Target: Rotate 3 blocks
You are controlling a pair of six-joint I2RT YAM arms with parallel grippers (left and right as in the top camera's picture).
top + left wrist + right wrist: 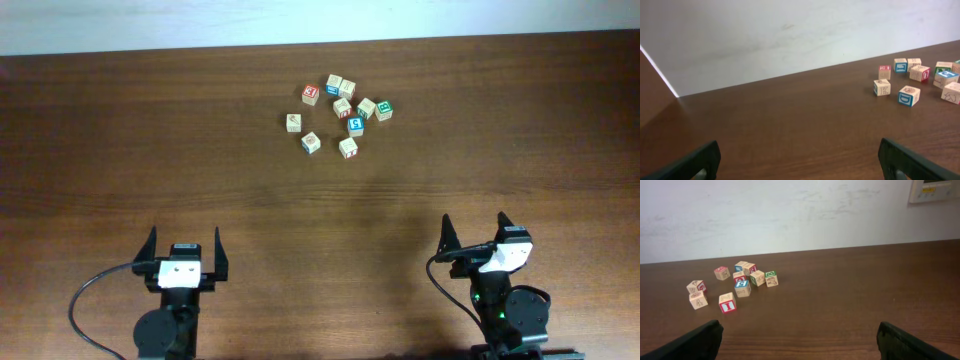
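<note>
My left claw [185,240] sits at the near edge of the dark wooden table [110,150], fingers spread wide, holding nothing. Well beyond it, toward the far side, lies a loose cluster of small letter cubes [347,88]. On the cluster's left edge is the orange-marked block [293,122]. Just beside it, nearer me, is the blue-marked block [311,142]. In the middle is the block with a bold blue letter [355,126]. My right claw [475,225] sits at the near right, equally wide and empty.
</note>
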